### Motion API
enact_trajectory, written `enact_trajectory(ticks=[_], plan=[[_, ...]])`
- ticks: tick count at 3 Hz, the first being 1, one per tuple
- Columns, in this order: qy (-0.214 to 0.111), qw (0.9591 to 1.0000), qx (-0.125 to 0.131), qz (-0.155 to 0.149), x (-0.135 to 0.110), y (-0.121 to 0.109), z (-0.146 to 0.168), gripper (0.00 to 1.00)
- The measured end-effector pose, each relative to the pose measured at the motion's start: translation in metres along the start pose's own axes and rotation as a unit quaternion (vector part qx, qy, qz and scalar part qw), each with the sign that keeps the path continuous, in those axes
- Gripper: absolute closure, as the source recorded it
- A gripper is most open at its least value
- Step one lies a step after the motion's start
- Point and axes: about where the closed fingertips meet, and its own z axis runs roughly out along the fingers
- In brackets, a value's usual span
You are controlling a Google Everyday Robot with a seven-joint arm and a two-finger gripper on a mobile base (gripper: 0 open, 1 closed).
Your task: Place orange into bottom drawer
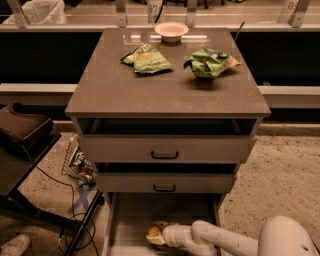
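Where the lowest tray stands pulled out at bottom centre of the frame, the gripper (156, 234) lets go of the orange (152, 230) within the bottom drawer (131, 214), a shallow tray with a flat grey floor. A tag (155, 7) at top centre reads 87. The smooth brown cabinet top (115, 87) bears two crinkled green snack bags (146, 58) (209, 62) and a pale round bowl (171, 31). Speckled carpet (280, 175) surrounds the cabinet.

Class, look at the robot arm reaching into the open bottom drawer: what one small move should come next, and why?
Probably finish releasing the small round orange onto the floor of the shallow grey bottom drawer. The gripper is low inside that open drawer with the orange at its tip, so letting go seems all that remains.
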Motion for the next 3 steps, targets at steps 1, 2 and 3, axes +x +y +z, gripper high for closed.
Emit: enact_trajectory(ticks=[1,2,3], plan=[[0.000,1.0000,-0.001,0.000,-0.0003,0.0014,0.0014,0.16],[-0.001,1.0000,-0.003,0.000,-0.0006,0.0030,0.0028,0.00],[-0.001,1.0000,-0.003,0.000,-0.0006,0.0030,0.0028,0.00]])
